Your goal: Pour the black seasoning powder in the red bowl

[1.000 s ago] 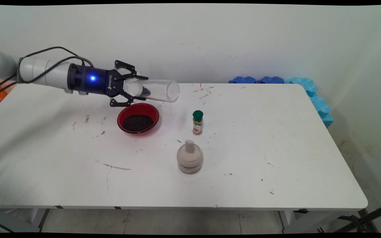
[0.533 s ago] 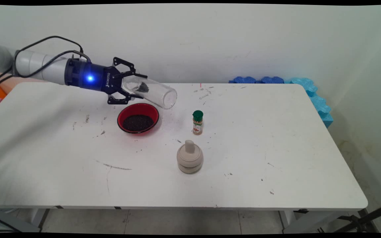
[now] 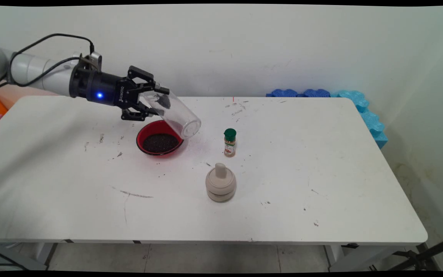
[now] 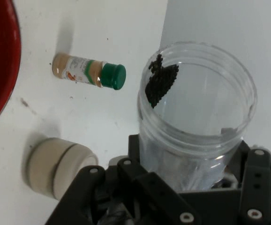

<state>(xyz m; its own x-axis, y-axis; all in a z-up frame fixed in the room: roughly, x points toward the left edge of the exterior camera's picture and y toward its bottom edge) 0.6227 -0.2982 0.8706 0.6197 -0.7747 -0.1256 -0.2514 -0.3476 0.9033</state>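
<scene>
The gripper (image 3: 153, 102) is closed around the mouth end of a clear plastic jar (image 3: 175, 114); it holds the jar up in the air, above the desk (image 3: 283, 173); the jar is tipped, with its closed bottom pointing down and to the right, over the right rim of a red bowl (image 3: 160, 137); the bowl sits on the desk and has dark seeds in it; a small clump of the same dark seeds (image 3: 164, 100) sticks to the inside wall of the jar, close to the gripper; in the hand view the clump (image 4: 160, 80) shows on the jar's (image 4: 196, 117) far wall, and the black gripper (image 4: 187, 197) hugs the jar from both sides.

A small spice bottle with a green cap (image 3: 229, 142) stands upright on the desk, to the right of the bowl and apart from it; a round beige container with a knob on top (image 3: 220, 183) sits nearer the front edge, just below the spice bottle; blue foam pieces (image 3: 333, 94) lie along the far right edge of the desk, by the wall; the desk has dark scuff marks and a few loose specks on it.
</scene>
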